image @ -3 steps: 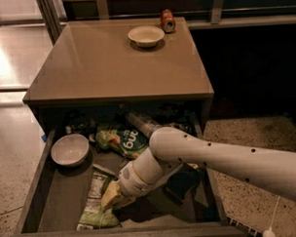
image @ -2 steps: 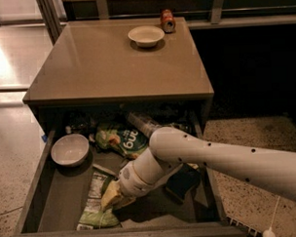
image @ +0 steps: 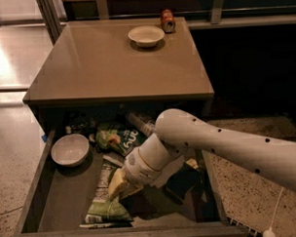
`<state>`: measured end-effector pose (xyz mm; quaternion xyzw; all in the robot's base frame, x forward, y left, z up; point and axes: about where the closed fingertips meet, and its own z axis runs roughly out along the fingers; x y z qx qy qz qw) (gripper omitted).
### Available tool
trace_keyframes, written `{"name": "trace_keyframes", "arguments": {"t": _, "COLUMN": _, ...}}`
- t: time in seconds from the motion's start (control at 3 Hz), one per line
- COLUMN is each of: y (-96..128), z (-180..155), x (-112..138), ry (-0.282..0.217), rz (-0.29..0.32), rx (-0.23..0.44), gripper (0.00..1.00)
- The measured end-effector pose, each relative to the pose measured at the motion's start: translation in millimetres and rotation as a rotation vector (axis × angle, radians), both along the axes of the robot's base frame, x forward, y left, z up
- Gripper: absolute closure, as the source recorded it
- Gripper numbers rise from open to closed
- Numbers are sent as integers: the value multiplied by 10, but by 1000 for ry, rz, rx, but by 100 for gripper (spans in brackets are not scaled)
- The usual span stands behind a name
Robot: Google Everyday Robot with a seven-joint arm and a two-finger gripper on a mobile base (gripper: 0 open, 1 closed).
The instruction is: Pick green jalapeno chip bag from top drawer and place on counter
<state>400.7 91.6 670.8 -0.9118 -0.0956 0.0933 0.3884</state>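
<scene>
The top drawer (image: 63, 204) is pulled open below the counter (image: 112, 63). The green jalapeno chip bag (image: 103, 206) hangs from my closed gripper in the drawer, left of middle, with its white-and-black strip along its left side. My gripper (image: 117, 185) is down inside the drawer, right on the upper part of the bag. My white arm (image: 227, 147) reaches in from the right and hides the middle of the drawer.
In the drawer are a white bowl (image: 70, 149) at the left, a brighter green bag with white lettering (image: 117, 137) at the back, a clear bottle (image: 141, 123) and a dark object (image: 182, 183) at the right. On the counter stand a white bowl (image: 146, 35) and a can (image: 167, 20).
</scene>
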Motion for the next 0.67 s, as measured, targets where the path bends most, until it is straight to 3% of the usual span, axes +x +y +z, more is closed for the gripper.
{"name": "trace_keyframes", "arguments": {"t": 0.33, "y": -36, "z": 118, "x": 40, "ry": 1, "rz": -1, "rx": -16, "gripper": 100}}
{"name": "trace_keyframes", "arguments": {"t": 0.67, "y": -151, "z": 517, "x": 114, "ry": -54, "rz": -15, "rx": -57, "gripper": 100}}
